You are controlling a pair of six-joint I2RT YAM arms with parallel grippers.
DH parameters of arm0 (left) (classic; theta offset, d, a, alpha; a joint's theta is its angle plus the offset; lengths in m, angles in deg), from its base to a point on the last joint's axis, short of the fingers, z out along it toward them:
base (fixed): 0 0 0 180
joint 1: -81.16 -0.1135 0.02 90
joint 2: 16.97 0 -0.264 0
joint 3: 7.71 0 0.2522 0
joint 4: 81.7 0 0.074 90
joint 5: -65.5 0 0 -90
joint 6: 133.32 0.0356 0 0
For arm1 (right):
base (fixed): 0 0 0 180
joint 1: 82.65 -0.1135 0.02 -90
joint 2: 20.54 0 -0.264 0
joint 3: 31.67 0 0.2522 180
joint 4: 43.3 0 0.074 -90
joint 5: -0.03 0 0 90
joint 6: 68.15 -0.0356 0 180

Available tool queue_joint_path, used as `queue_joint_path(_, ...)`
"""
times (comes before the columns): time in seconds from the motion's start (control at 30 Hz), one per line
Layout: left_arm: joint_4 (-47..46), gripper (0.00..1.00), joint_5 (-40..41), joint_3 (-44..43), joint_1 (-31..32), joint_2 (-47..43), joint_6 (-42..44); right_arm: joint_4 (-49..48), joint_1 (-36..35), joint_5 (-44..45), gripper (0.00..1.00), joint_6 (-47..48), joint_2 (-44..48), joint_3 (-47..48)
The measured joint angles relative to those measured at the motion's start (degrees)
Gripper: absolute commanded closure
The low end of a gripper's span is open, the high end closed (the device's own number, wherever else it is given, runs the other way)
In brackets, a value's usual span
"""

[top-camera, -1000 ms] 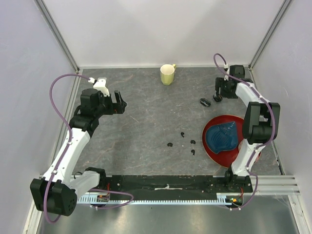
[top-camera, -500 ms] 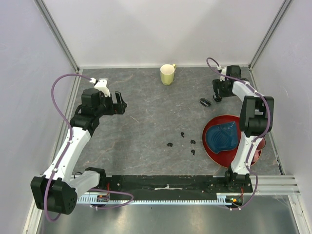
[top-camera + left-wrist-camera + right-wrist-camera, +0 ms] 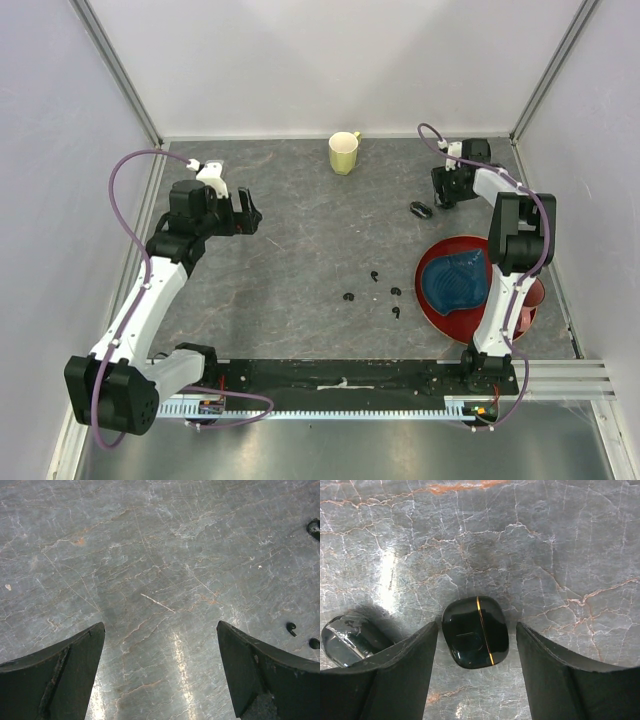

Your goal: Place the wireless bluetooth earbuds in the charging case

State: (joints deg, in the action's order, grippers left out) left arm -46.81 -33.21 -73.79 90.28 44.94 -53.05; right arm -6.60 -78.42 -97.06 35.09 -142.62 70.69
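Note:
Four tiny black curled earbuds lie mid-table: point(image 3: 374, 275), point(image 3: 349, 296), point(image 3: 396, 292), point(image 3: 397, 312). Two show at the right edge of the left wrist view point(image 3: 291, 628), point(image 3: 314, 643). A glossy black charging case point(image 3: 475, 638) with a thin gold line lies on the table between the open fingers of my right gripper point(image 3: 476, 625), touching neither. A second glossy dark oval pod point(image 3: 342, 639) lies to its left, half hidden by a finger. From above, one pod point(image 3: 420, 209) lies just left of the right gripper point(image 3: 441, 192). My left gripper point(image 3: 245, 212) is open and empty over bare table point(image 3: 160, 624).
A yellow-green mug point(image 3: 344, 152) stands at the back middle. A red plate point(image 3: 432, 300) holding a crumpled blue thing point(image 3: 458, 280) sits front right, under the right arm. Aluminium posts and white walls close the table on three sides.
The right gripper has shifted slightly left and down toward the table, and its arm has folded closer to the pod. The left arm has barely moved.

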Motion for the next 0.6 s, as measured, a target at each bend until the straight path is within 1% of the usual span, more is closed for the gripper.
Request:
queue_joint_path(0.07,0.1,0.01,0.0,-0.2,0.0,0.1,0.1,0.0,0.0,-0.4,0.29,0.3,-0.1,0.1)
queue_joint_path(0.33,0.1,0.01,0.0,-0.4,0.0,0.4,0.3,0.0,-0.1,-0.3,0.38,0.5,-0.5,0.5)
queue_joint_path(0.4,0.1,0.01,0.0,-0.4,0.0,0.4,0.3,0.0,-0.2,-0.3,0.37,0.5,-0.5,0.5)
queue_joint_path(0.43,0.1,0.01,0.0,-0.4,0.0,0.4,0.3,0.0,-0.2,-0.3,0.33,0.5,-0.5,0.5)
queue_joint_path(0.47,0.1,0.01,-0.2,-0.4,0.0,0.4,0.3,0.0,-0.2,-0.3,0.32,0.5,-0.5,0.5)
queue_joint_path(0.6,0.1,0.01,-0.5,-0.4,0.0,0.4,0.3,-0.2,-0.2,0.4,0.33,0.6,-0.4,0.4)
